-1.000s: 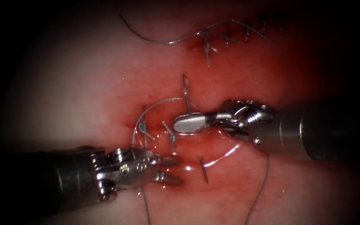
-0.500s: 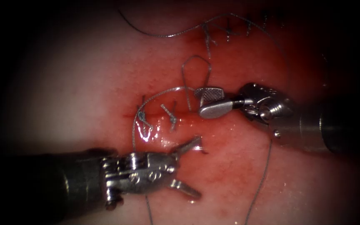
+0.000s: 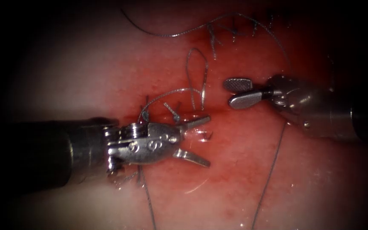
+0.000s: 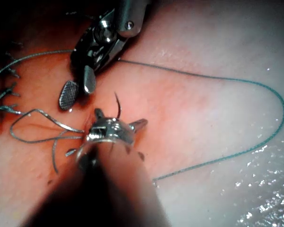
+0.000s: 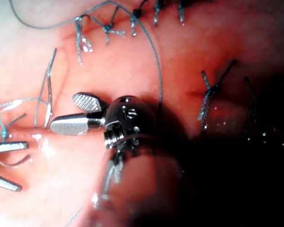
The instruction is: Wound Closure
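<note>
claws (image 3: 203,140) (image 3: 235,91) both agape, empty, flanking needle (image 3: 209,135) in tissue (image 3: 86,72)

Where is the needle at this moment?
In the endoscope view the needle is stuck through the tissue, its tip poking out between the open jaws of the left tool, held by neither tool; the open right tool holds nothing.

I am finding no readable text, label, brand, number or sign anywhere in these views.
</note>
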Robot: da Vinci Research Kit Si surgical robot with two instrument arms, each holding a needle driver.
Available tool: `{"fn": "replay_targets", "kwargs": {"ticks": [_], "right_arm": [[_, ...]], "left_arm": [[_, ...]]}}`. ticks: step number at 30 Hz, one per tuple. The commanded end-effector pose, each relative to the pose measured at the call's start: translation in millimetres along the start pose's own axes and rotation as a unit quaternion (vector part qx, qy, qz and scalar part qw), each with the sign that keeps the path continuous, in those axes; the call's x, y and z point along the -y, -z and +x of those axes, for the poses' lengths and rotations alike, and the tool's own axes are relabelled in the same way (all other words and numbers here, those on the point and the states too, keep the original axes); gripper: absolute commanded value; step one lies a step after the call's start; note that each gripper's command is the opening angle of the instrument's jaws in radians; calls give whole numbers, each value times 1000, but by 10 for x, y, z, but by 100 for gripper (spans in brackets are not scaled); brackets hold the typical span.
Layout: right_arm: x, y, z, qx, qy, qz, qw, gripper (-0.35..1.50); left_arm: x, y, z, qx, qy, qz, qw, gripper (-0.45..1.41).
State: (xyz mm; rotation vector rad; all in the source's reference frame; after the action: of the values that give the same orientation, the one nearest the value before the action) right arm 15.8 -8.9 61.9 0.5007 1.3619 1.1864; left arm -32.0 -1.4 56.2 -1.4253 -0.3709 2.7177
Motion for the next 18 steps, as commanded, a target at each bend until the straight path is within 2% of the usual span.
{"fn": "replay_targets", "kwargs": {"ticks": [1,4,7,8,10,13,17,18], "right_arm": [[0,-7,-9,0,0,1,1000,131],[2,-7,-10,0,3,2,1000,123],[4,-6,-10,-1,2,-1,1000,118],[6,-4,-9,0,1,-1,1000,118],[9,-4,-6,0,5,-1,1000,118],[14,-3,-1,1,3,-4,1000,126],[22,-3,2,-2,1,3,1000,131],[26,-2,3,7,-17,21,1000,111]], "left_arm": [[4,-9,-2,-7,1,1,1000,2],[13,-11,-4,-37,8,8,999,-45],[18,-9,-8,-55,40,3,998,-45],[20,-7,-11,-64,82,-2,995,-45],[21,-5,-15,-73,123,-8,990,-45],[18,-1,-16,-88,160,-16,983,-45],[7,3,-12,-124,233,-50,963,-45],[0,5,-9,-129,276,-68,950,-45]]}}
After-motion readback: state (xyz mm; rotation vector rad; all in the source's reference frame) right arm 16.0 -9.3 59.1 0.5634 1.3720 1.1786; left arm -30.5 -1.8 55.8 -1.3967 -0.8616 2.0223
